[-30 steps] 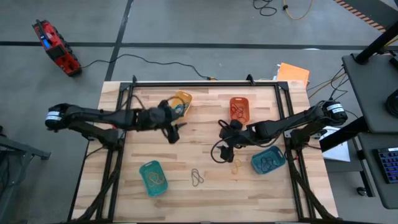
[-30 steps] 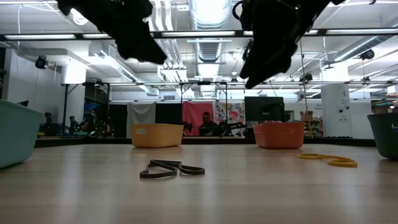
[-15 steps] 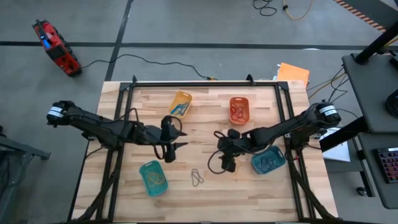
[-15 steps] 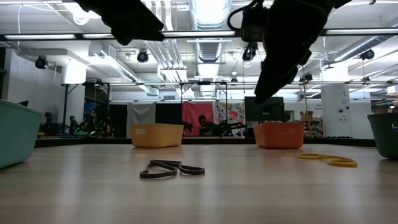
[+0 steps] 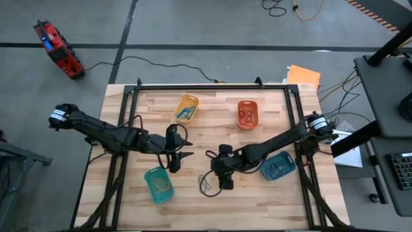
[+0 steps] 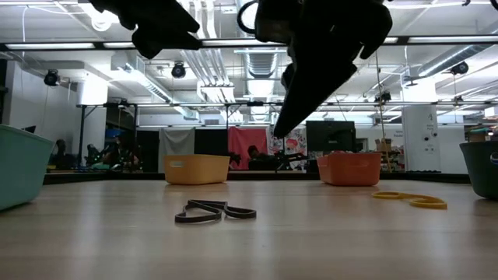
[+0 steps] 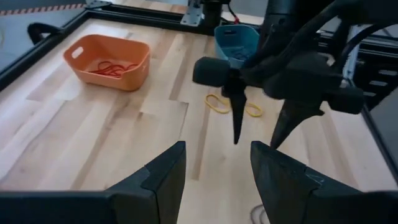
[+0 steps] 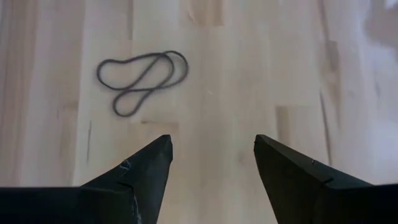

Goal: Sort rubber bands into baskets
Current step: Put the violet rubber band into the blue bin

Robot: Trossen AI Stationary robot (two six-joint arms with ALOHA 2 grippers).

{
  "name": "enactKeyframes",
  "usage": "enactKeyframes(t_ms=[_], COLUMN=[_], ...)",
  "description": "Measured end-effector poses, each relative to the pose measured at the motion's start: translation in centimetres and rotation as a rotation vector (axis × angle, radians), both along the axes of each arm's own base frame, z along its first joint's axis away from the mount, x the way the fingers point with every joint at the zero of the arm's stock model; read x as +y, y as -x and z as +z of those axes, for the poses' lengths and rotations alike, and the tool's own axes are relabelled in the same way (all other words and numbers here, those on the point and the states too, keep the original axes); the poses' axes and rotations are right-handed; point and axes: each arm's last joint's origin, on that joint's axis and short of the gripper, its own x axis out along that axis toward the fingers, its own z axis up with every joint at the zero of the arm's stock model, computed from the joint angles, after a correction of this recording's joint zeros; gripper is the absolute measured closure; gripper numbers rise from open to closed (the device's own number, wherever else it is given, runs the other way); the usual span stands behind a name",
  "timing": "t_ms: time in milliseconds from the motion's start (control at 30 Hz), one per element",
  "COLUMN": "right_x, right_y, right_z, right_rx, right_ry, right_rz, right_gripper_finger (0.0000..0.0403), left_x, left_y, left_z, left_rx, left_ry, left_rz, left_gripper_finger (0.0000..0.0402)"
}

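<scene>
A grey rubber band (image 8: pixel 143 78), twisted into loops, lies flat on the wooden table; it also shows in the high view (image 5: pixel 204 186) and the low view (image 6: pixel 215 211). My right gripper (image 8: pixel 211 168) is open and empty, hovering above the table just right of that band (image 5: pixel 223 183). A yellow rubber band (image 7: pixel 233 106) lies flat near the blue-teal basket (image 5: pixel 278 165). My left gripper (image 5: pixel 174 165) is open and empty above the table, just beyond the teal-green basket (image 5: pixel 158 183). The yellow basket (image 5: pixel 187 107) and the orange basket (image 5: pixel 247 113) stand at the far side.
The orange basket holds red bands (image 7: pixel 115 65), and the other baskets hold bands too. My right gripper (image 7: pixel 255 118) hangs close in front of the left one. Black cables loop off both wrists. A metal frame (image 5: pixel 212 86) edges the table.
My right gripper has gone toward the table's left and near edges, ending beside the grey band. My left gripper has gone from beside the yellow basket toward the near edge, toward the teal-green basket. The bands on the table have stayed put.
</scene>
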Motion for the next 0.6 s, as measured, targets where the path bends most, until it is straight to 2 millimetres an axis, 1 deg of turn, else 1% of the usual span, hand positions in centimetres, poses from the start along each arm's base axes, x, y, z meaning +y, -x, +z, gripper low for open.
enactKeyframes(t_ms=[133,233,333,467,600], right_x=[0.7,1.0,1.5,2.3,3.1], right_y=[-0.9,-1.3,-1.6,-2.0,-2.6], right_z=[-0.3,-0.6,-1.3,-2.4,-4.1], right_rx=[0.000,0.003,0.018,0.006,-0.005], right_ry=[-0.024,-0.058,-0.063,-0.056,-0.023], right_rz=[-0.028,-0.082,-0.094,-0.060,0.010], right_gripper_finger=[0.0175,0.0169,0.0161,0.0152,0.0149], left_x=[-0.5,-0.6,-0.4,-0.4,-0.4], left_y=[0.3,0.4,0.4,0.4,0.4], left_z=[-0.2,-0.2,-0.2,-0.2,-0.2], left_rx=[0.017,0.019,0.011,0.011,0.014], left_ry=[-0.018,-0.036,-0.043,-0.052,-0.054], left_rz=[-0.002,0.033,0.085,0.100,0.100], left_gripper_finger=[0.0237,0.0237,0.0237,0.0237,0.0237])
